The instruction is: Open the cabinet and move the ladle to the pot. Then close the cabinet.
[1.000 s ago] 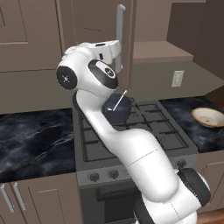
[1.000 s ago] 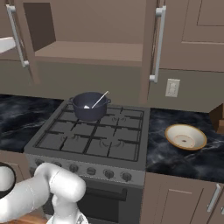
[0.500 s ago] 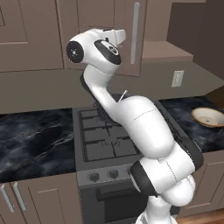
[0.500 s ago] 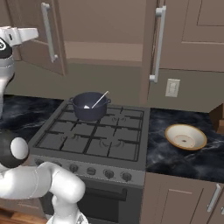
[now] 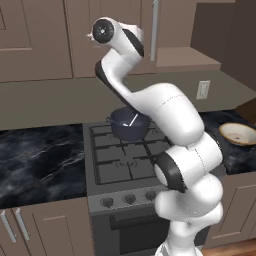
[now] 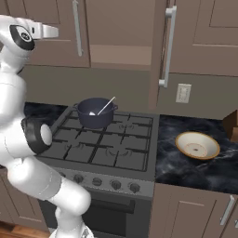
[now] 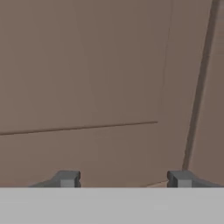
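We see the ladle (image 6: 105, 106) already lying in the pot (image 6: 95, 113) on the far left burner of the stove (image 6: 111, 146), its thin handle slanting up to the right. Our pincer (image 7: 123, 178) is spread, holding nothing, facing a brown panel of the cabinet (image 6: 53, 32) close up. The right door (image 6: 159, 51) stands ajar, its silver bar handle (image 6: 166, 46) running vertically, well to the pincer's right. No writing is legible.

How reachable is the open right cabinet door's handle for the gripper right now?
Probably reachable. The gripper faces the left door, and the right door's handle juts out into the room beside it. Nothing stands between them, though the arm would need a wide sideways swing.
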Available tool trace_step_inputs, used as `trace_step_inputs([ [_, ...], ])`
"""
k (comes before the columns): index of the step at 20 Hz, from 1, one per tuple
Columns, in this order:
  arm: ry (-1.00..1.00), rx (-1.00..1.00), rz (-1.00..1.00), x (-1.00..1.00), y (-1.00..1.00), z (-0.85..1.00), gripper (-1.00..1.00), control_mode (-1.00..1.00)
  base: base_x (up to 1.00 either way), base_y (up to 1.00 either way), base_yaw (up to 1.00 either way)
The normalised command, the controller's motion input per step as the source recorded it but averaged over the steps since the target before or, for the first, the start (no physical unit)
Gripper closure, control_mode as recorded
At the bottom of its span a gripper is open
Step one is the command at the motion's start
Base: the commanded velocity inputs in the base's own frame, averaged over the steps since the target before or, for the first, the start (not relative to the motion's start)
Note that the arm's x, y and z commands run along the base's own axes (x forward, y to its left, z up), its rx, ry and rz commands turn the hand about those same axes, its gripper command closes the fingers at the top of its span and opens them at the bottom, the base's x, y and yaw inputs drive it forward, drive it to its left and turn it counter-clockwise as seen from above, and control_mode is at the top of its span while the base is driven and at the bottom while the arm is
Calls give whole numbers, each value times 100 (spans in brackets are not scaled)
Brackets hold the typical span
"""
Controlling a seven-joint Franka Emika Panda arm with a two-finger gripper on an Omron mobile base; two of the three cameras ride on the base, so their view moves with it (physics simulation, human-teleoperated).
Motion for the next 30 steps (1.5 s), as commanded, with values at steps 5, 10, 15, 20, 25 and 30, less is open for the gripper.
trace_step_inputs([
  [5,4,23,22,93,-53,0,-100,-100,0,0,0],
  [10,-11,12,21,-39,-56,3,-100,-100,0,0,0],
  [15,-26,2,9,-100,-95,3,-100,-100,0,0,0],
  [20,-12,7,7,-100,-100,0,-100,-100,0,0,0],
  [25,-5,4,2,-100,-88,2,-100,-100,0,0,0],
  [30,-1,0,0,-100,-62,21,-100,-100,0,0,0],
])
